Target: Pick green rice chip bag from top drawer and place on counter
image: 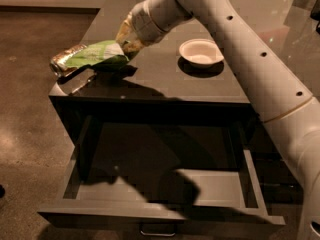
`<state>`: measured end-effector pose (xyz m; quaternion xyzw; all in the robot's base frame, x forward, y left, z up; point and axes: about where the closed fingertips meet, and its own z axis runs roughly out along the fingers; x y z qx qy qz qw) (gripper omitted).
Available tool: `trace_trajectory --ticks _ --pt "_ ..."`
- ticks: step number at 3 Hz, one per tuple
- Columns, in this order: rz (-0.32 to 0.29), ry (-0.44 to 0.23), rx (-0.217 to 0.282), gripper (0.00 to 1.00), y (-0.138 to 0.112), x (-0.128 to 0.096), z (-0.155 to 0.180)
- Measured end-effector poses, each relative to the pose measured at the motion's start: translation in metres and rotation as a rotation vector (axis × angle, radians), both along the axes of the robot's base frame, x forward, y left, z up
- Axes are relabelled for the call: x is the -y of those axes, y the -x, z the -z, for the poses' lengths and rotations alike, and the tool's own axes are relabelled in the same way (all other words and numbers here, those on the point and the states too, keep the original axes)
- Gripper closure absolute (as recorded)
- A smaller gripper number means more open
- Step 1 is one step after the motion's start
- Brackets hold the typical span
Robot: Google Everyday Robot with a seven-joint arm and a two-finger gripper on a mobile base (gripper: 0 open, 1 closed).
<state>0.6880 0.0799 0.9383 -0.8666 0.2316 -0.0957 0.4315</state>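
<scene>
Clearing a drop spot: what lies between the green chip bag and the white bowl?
Camera view: the end effector at the bag's right end, then bare counter.

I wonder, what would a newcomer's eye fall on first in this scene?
The big white arm sweeps across the frame, its gripper letting go of the green rice chip bag on the left front corner of the counter. Below, the top drawer stands pulled wide open. A white bowl sits right of the bag.

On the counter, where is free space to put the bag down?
Free: the counter strip between the white bowl and the front edge, and the left front corner under the green rice chip bag. Crowded: around the bowl. The hand is letting go of the bag there.
</scene>
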Motion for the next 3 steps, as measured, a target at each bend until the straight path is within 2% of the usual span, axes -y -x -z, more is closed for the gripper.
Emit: trace_trajectory --ticks 1,2,3 --pt "0.036 0.032 -0.016 0.37 0.0 0.018 0.022" --pt "0.093 0.049 -0.072 0.14 0.003 0.036 0.032" --pt "0.194 0.036 -0.164 0.0 0.005 0.046 0.023"
